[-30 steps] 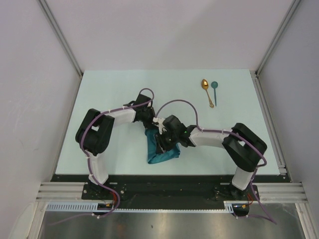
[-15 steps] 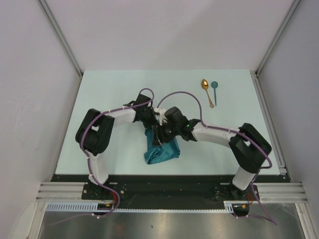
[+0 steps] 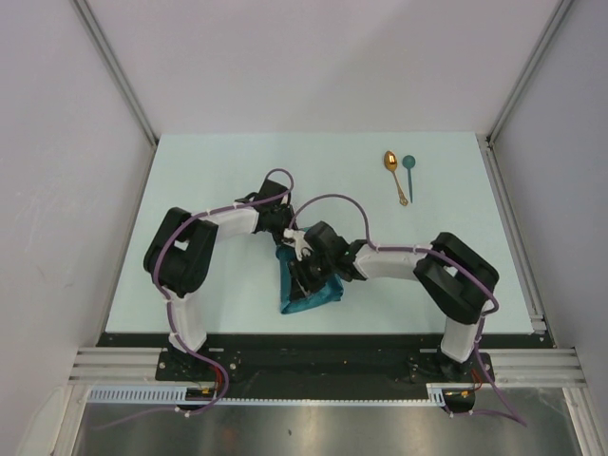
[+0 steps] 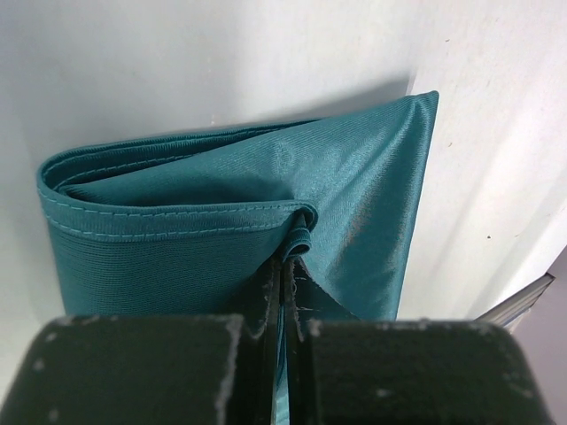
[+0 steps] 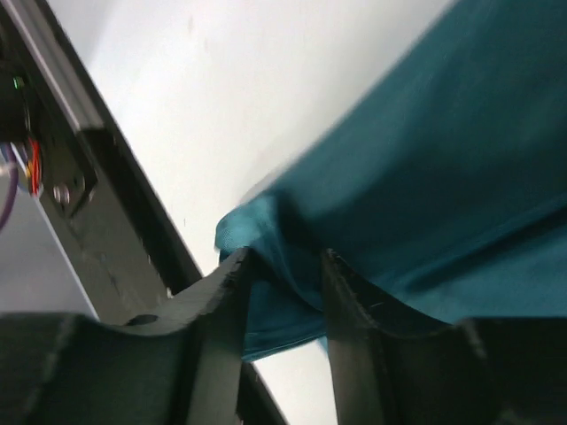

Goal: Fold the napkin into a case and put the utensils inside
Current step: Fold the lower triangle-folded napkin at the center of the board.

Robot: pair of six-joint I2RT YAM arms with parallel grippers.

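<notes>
The teal napkin [image 3: 318,296] lies folded in a narrow bundle at the table's middle front. My left gripper [image 3: 285,237] is at its far end, shut on a pinched fold of the napkin [image 4: 177,230]; its jaws meet at the left gripper [image 4: 283,266]. My right gripper [image 3: 306,271] is over the bundle's near end, next to the left one. In the right wrist view the right gripper [image 5: 283,270] has its fingers apart, with a sagging fold of napkin [image 5: 443,177] hanging between them. A gold spoon [image 3: 394,176] and a teal spoon [image 3: 409,171] lie side by side at the far right.
The black front rail [image 5: 97,221] of the table runs close to the napkin's near corner. Grey walls enclose the pale table [image 3: 209,180] on the left, right and back. Purple cables arch over both wrists.
My right gripper drew back toward the far end, then came down over the napkin's near end again. The napkin's near end shifted slightly. The left gripper held still.
</notes>
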